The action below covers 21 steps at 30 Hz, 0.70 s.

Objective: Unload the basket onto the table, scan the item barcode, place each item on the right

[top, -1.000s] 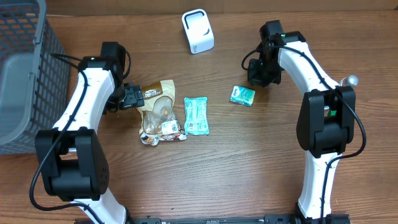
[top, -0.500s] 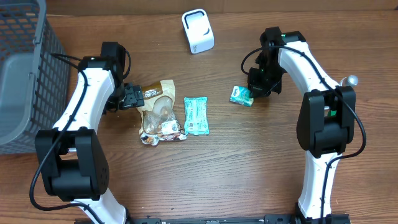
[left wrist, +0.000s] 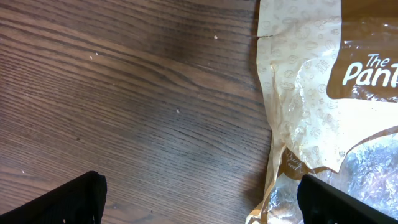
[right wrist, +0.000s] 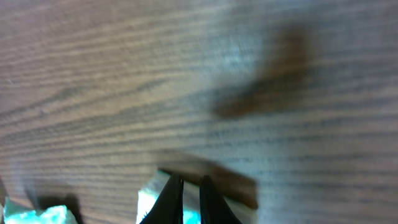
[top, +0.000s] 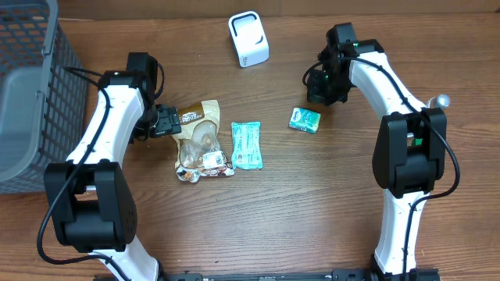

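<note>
left arm (top: 109, 125) runs up from the base, folds at the top, wrist pointing toward table centre. left gripper (top: 166, 121) low, jaws spread full wide, gripping nothing. right arm (top: 387, 82) stretched forward and inward, wrist pitched down. right gripper (top: 319, 92) pinched closed, fingertips (right wrist: 171, 198) almost touching, a thin slit between them.

On the table (top: 312, 211), a basket (top: 23, 94) stands at the left edge. A scanner (top: 248, 39) sits near the far edge, about the middle. Nearer the centre, a snack bag (top: 200, 140) lies just left of a flat packet (top: 246, 145). A small packet (top: 305, 119) lies to their right, apart from both. The left gripper (top: 168, 122) is at the bag's left side. The right gripper (top: 320, 94) is just behind the small packet.
</note>
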Available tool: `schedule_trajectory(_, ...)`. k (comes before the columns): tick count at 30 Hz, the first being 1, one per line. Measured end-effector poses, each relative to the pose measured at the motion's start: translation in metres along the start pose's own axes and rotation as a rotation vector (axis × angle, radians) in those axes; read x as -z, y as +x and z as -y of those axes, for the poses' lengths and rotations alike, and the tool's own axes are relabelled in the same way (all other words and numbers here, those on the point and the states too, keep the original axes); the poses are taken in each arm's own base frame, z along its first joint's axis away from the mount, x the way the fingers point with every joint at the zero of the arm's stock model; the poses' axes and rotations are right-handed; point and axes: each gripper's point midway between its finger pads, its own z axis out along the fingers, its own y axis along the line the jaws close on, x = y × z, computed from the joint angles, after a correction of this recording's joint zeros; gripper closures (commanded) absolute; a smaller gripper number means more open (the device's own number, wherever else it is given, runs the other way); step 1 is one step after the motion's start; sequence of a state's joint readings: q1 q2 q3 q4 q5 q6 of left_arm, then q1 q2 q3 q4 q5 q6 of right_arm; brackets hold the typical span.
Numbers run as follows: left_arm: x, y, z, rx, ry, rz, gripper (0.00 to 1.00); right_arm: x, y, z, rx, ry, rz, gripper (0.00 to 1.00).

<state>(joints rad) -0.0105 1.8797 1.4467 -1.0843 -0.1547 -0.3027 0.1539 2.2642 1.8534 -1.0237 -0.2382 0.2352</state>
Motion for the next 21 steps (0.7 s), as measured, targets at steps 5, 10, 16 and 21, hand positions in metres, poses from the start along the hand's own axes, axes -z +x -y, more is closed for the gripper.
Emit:
schedule_trajectory(5,0.000,0.000,0.000,0.000,0.000,0.000,0.01,0.000,-0.007,0.004,0.006,0.027,0.030,0.93)
schedule_trajectory(10,0.000,0.000,0.000,0.000,0.000,0.000,0.00,-0.002,0.002,0.011,-0.005,0.059,-0.004,0.92)
schedule_trajectory(16,0.000,0.000,0.000,0.000,0.000,0.000,0.01,-0.005,0.023,0.020,-0.027,0.096,-0.094,0.92)
schedule_trajectory(21,0.000,0.000,0.000,0.000,0.000,0.000,0.00,-0.005,0.032,0.023,-0.036,0.107,-0.130,0.92)
